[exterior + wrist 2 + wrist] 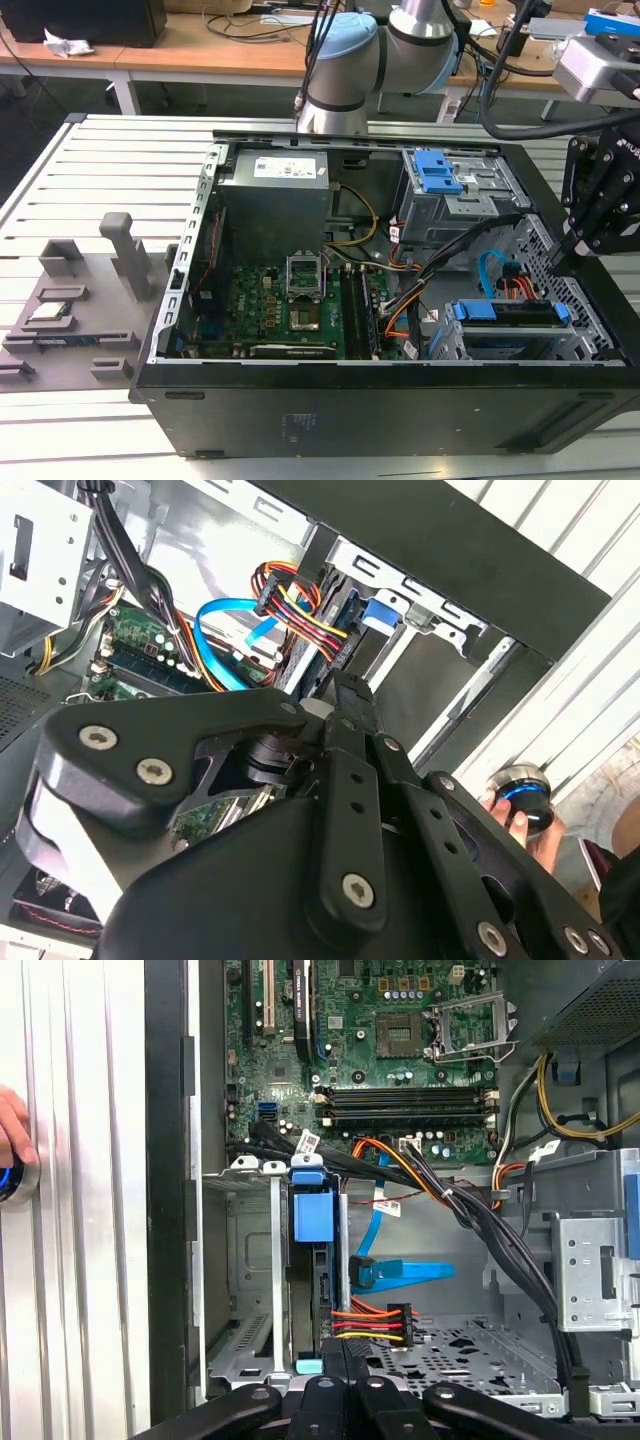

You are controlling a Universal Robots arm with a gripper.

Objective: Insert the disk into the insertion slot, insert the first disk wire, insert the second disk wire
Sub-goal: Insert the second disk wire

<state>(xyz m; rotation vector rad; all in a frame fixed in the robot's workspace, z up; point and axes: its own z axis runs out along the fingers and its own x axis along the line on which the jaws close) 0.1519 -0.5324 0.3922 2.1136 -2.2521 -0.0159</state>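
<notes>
Fingers (pixel 335 1360) pressed together beside the disk (pixel 312 1220), seated in the slot (pixel 250 1260). We fear a skewed push bends the coloured wire's plug (pixel 398 1322).

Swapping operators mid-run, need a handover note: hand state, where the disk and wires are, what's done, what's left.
Hand: shut, with its tip at the disk's connector edge inside the case. I can't see anything pinched in it.
Disk: sitting in the insertion slot.
Blue wire: its plug is against the disk's edge.
Red-yellow-orange wire bundle: runs to the disk's edge, right by the hand's tip.
Done: disk insertion.
Left: neither wire's seating can be confirmed from these views.
</notes>
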